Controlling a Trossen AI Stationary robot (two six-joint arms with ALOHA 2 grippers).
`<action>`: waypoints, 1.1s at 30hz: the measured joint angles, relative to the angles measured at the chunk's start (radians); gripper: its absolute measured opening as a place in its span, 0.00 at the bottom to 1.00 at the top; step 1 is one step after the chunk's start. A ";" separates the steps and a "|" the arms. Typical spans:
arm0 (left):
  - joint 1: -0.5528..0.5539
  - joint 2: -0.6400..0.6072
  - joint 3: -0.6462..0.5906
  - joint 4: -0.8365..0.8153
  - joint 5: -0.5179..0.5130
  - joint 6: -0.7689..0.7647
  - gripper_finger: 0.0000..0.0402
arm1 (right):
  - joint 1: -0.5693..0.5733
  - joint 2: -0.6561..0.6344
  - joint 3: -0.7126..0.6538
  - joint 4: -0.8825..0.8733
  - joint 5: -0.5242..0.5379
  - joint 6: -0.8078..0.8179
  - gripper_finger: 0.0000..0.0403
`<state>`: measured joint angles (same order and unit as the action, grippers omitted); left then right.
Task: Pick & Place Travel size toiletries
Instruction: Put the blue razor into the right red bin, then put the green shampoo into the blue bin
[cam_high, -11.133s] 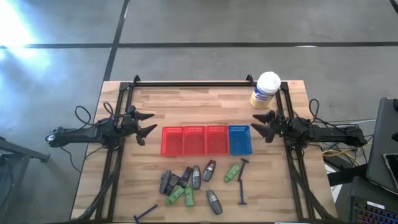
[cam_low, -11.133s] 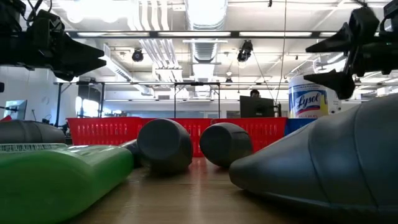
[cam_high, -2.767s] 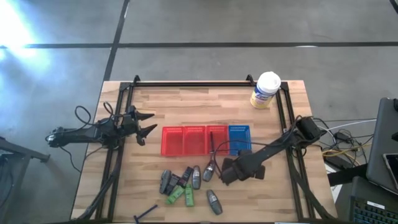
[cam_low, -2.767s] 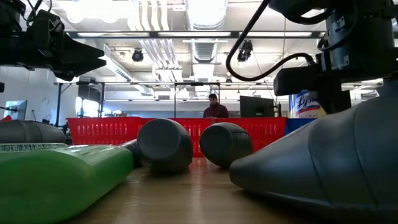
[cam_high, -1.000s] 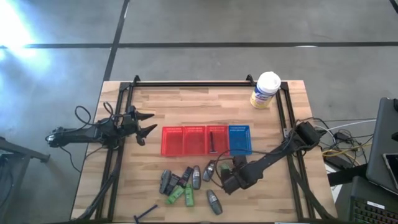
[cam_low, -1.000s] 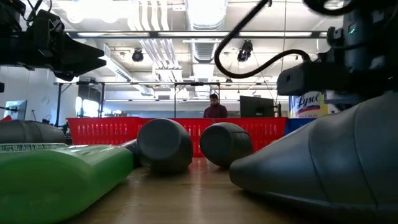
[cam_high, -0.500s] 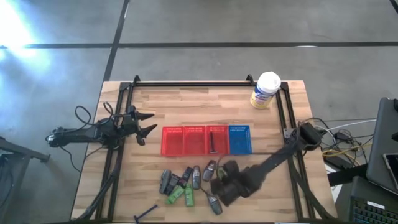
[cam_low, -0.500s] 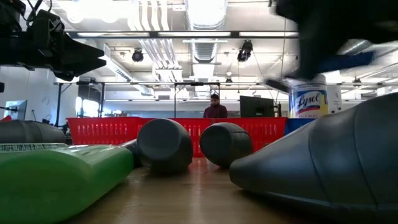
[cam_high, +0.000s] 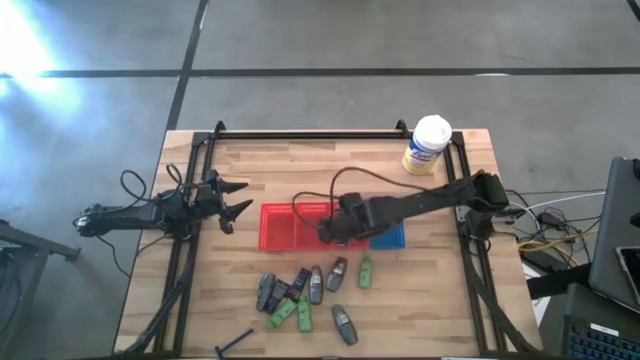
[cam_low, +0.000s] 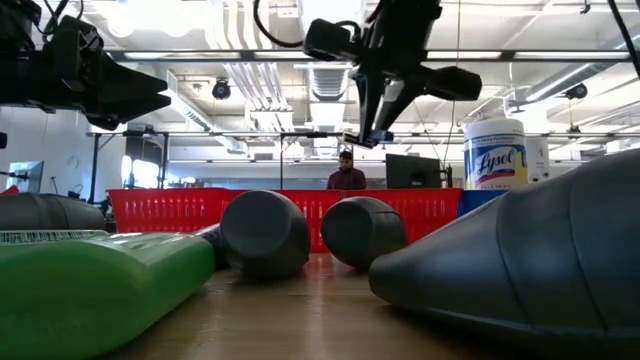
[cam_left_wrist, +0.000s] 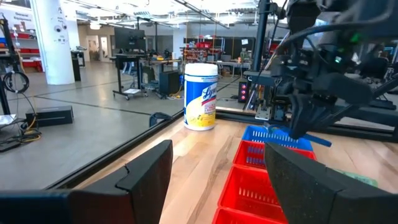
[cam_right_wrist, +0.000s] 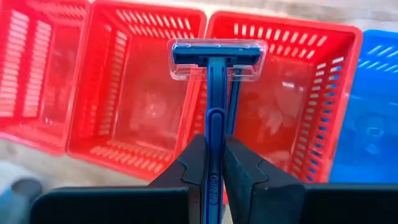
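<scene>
I have the right pincer (cam_right_wrist: 213, 171) pinching a blue razor (cam_right_wrist: 214, 93) by its handle, head outward with a clear cap over it, held above the row of red baskets (cam_right_wrist: 137, 93), roughly over the rim between two of them (the blue basket (cam_high: 388, 238) sits at the row's far end). My left pincer (cam_high: 232, 201) waits spread apart at the tabletop (cam_high: 300, 165) edge. The other toiletries lie loose on the near side: grey bottles (cam_high: 344, 324), green tubes (cam_high: 366, 272), a second razor (cam_high: 235, 343) near the front edge. A white-lidded tub (cam_high: 427, 145) stands at the back corner.
</scene>
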<state>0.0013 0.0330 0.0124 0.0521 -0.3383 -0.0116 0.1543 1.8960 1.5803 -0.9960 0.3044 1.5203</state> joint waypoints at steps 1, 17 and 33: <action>0.000 0.000 0.000 0.000 0.000 0.000 0.65 | -0.016 -0.001 -0.005 -0.002 -0.026 -0.023 0.07; 0.000 0.000 0.000 0.000 0.000 0.000 0.65 | -0.111 0.010 -0.127 0.072 -0.101 -0.054 0.12; 0.000 0.000 0.000 0.000 0.000 0.000 0.65 | -0.109 0.008 -0.131 0.059 -0.100 -0.053 0.44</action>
<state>0.0012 0.0330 0.0124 0.0517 -0.3386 -0.0116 0.0449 1.9045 1.4493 -0.9374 0.2043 1.4675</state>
